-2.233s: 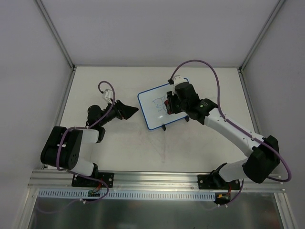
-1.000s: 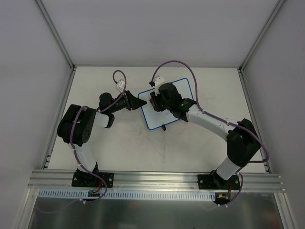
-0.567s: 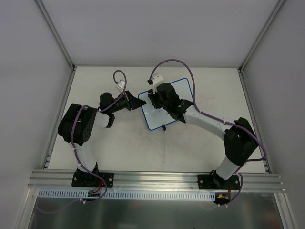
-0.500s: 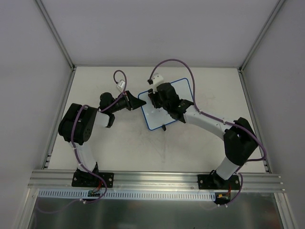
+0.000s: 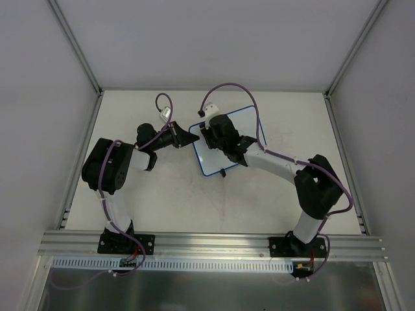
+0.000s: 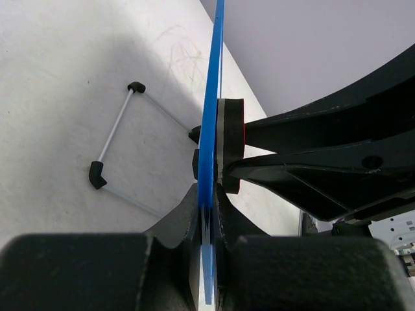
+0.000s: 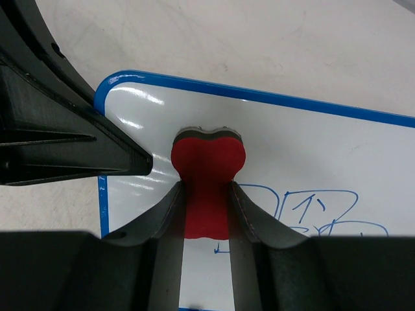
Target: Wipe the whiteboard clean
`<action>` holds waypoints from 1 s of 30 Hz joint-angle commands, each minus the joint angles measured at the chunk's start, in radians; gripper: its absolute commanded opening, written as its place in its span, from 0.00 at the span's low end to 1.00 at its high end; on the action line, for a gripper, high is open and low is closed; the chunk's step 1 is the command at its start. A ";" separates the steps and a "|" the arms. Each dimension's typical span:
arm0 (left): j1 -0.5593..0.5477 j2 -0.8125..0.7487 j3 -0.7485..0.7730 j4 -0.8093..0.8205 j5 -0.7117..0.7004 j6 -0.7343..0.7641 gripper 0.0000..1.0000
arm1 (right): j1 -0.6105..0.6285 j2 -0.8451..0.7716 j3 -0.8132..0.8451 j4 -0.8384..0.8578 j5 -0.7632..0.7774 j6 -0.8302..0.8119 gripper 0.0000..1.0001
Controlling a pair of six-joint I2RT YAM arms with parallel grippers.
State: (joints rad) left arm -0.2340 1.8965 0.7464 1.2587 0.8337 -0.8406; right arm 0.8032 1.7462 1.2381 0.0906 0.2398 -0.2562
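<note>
Blue-framed board (image 5: 209, 161) | left hand (image 6: 209, 206) has just closed, now clamped on board's edge | right hand (image 7: 206, 210) clamped on red eraser (image 7: 207, 159), flat against board | scribbles (image 7: 311, 210) just right of that hand | board braced, wiping likely next

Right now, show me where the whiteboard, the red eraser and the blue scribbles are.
whiteboard (image 7: 311, 146), right wrist view, bare white writing surface.
red eraser (image 7: 209, 162), right wrist view, its wide front lobe.
blue scribbles (image 7: 305, 207), right wrist view, middle of the marks.
</note>
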 commanded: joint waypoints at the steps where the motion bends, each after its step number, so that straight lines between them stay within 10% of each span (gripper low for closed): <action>1: -0.013 0.001 0.021 0.077 0.041 0.031 0.00 | 0.005 0.033 0.047 0.032 0.023 -0.011 0.00; 30: -0.007 0.001 0.008 0.099 0.059 0.018 0.00 | 0.005 -0.068 -0.491 0.204 0.102 0.205 0.00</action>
State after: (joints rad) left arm -0.2337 1.9076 0.7467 1.2613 0.8299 -0.8459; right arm 0.8177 1.6230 0.8379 0.4004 0.3084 -0.1062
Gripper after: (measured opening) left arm 0.043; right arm 0.314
